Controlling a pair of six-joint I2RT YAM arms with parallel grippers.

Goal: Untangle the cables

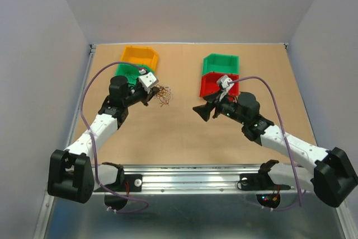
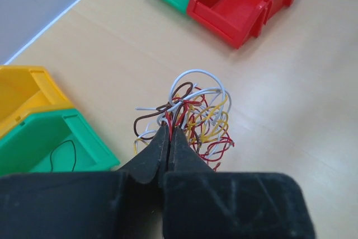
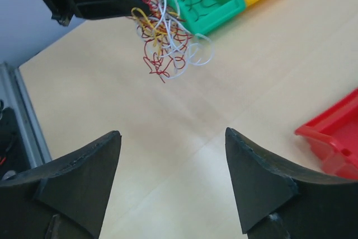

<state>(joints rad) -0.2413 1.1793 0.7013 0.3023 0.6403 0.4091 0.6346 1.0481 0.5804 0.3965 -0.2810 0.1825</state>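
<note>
The left gripper (image 2: 169,138) is closed, its two fingertips pinched together on the near edge of the cables (image 2: 193,117), a small wad of thin red, yellow, white and brown wires. The wad projects forward from the tips over the table (image 1: 184,138), just beside the left green bin (image 2: 89,141); whether it touches the surface cannot be determined. The right gripper (image 3: 172,134) is open with a wide gap between its fingers. It holds nothing and points toward the wad from well apart. The left green bin contains loose thin dark wire, and the yellow bin (image 2: 22,90) adjoins it on the far side. The red bin (image 1: 210,88) and the right green bin (image 1: 221,62) stand touching each other near the right arm. In the top view the right wrist partly covers the red bin, and the left arm partly covers the left green bin.
</note>
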